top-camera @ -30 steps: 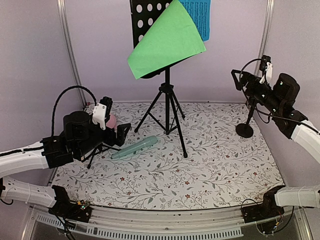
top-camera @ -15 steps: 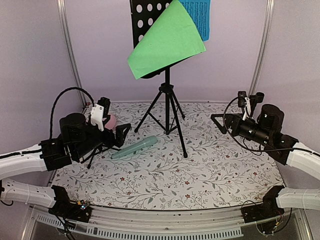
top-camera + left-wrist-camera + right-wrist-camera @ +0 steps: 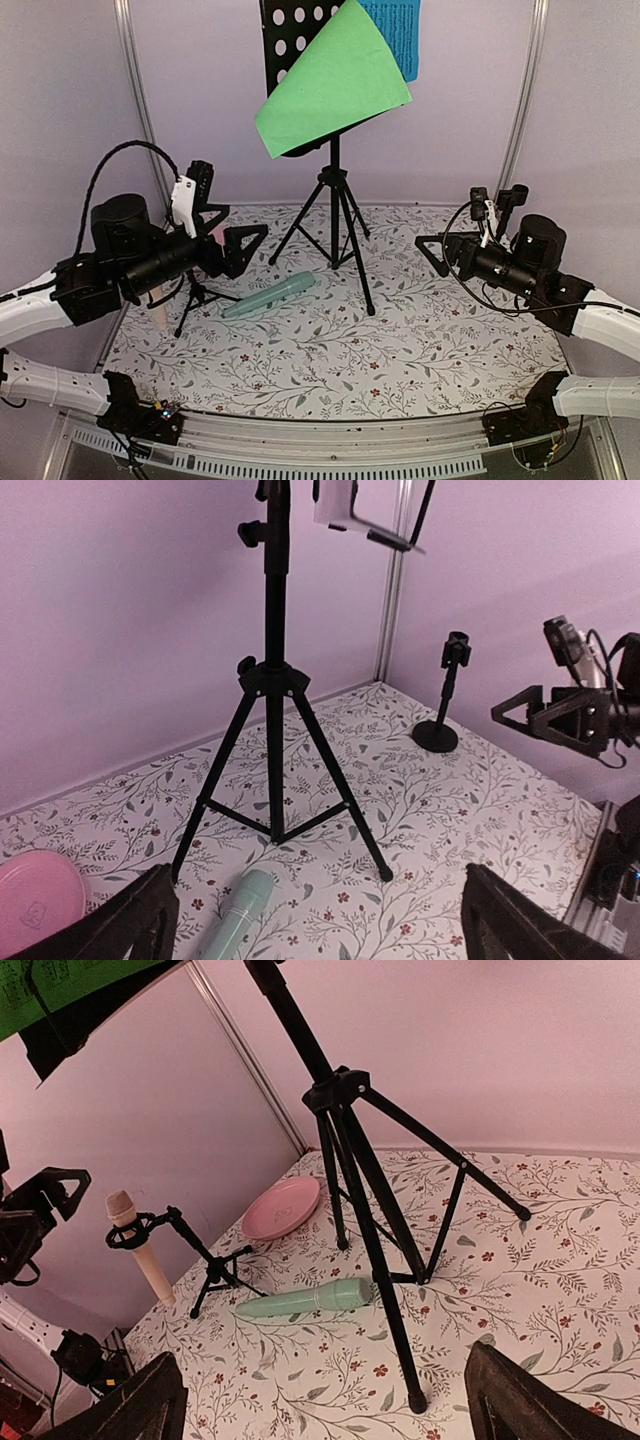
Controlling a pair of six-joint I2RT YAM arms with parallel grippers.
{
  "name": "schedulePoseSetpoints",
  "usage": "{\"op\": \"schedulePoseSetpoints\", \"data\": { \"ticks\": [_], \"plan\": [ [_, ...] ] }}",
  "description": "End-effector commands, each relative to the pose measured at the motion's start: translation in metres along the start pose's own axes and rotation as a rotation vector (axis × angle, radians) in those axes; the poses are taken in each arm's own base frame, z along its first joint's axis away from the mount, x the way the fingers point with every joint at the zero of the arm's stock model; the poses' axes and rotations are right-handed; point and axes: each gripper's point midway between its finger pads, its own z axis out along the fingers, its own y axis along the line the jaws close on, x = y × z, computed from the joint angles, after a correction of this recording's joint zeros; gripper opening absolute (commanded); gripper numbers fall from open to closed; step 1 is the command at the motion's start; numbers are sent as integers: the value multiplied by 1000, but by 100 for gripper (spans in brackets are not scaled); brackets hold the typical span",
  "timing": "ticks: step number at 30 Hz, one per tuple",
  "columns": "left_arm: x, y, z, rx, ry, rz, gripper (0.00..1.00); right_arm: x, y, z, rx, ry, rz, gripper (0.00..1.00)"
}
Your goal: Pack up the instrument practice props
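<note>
**Arms.** The left gripper (image 3: 238,225) hangs above the left side of the table (image 3: 400,340). Its fingers are spread wide and hold nothing. The right gripper (image 3: 435,250) hangs above the right side of the table. Its fingers are also spread wide and hold nothing. The two grippers point toward each other across the middle and are well apart.

**Music rack.** The black perforated music rack (image 3: 290,40) stands upright on its tripod legs (image 3: 335,215) at the back centre of the table. A green music sheet (image 3: 330,85) rests on the rack, curled and tilted. A blue music sheet (image 3: 398,35) shows behind the green sheet at the upper right.

**Microphones.**
- The mint microphone (image 3: 270,297) lies on its side on the table, just left of the rack's legs.
- The beige microphone (image 3: 140,1250) sits tilted, head up, in the clip of a small black microphone tripod (image 3: 212,1268) near the left edge.
- A black round-base microphone stand (image 3: 445,695) stands upright near the back right corner.

**Other items.** A pink plate (image 3: 282,1207) lies flat on the table near the back left wall, behind the small tripod.
</note>
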Motion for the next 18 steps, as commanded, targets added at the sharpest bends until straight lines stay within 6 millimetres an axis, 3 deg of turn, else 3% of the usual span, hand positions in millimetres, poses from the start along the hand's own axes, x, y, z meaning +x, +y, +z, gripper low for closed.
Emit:
{"op": "schedulePoseSetpoints", "data": {
  "ticks": [1, 6, 9, 13, 18],
  "plan": [
    [-40, -7, -12, -19, 1, -34, 99, -3, 3, -4, -7, -26, -17, 99],
    [-70, 6, -26, -161, 17, -31, 99, -1, -1, -4, 9, -23, -27, 99],
    [-81, 29, -44, -316, 17, -80, 99, 1, -3, -2, 16, -16, -28, 98],
    [-71, 57, -68, -471, 43, -132, 99, 6, -4, 2, 15, 4, -24, 98],
    [-28, 68, -80, -621, 135, -250, 99, 9, -6, 5, 20, 17, -24, 98]
  ]
}}
